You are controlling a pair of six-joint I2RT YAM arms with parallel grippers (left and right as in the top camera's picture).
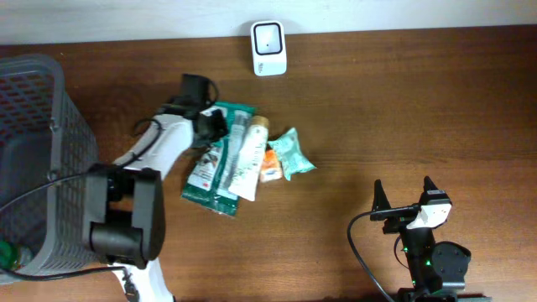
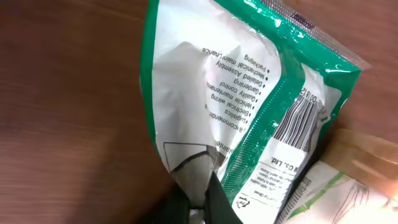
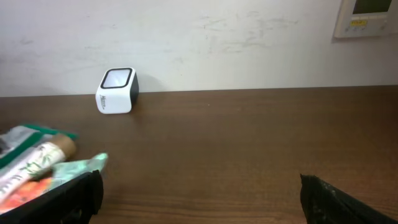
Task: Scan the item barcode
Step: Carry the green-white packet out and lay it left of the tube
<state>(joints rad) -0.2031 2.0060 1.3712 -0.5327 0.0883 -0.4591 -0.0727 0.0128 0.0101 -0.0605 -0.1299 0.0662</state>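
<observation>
Tabletop (image 1: 377,109) layout first: a grey mesh basket (image 1: 33,92) stands at your far left, a loose pile of goods lies near the centre, and the white barcode scanner (image 1: 268,38) sits at the far edge, well apart from the pile. The largest item in the pile is a green-and-white pouch (image 1: 210,176). A tube (image 1: 249,159) lies alongside its right edge, and a small teal packet (image 1: 292,153) rests just beside the tube. The left gripper (image 1: 210,126) is at the upper left edge of the pouch, and the left wrist view shows its jaws closed on that edge. The right gripper (image 1: 404,186) hangs near the front right of the table with its jaws wide apart and holds nothing. The pouch barcode (image 2: 297,123) faces the left wrist camera, not the scanner. Treat the task as well under way: an item is selected and gripped, and it is being put down on the table among the other goods. Letting go of the pouch here comes next.
</observation>
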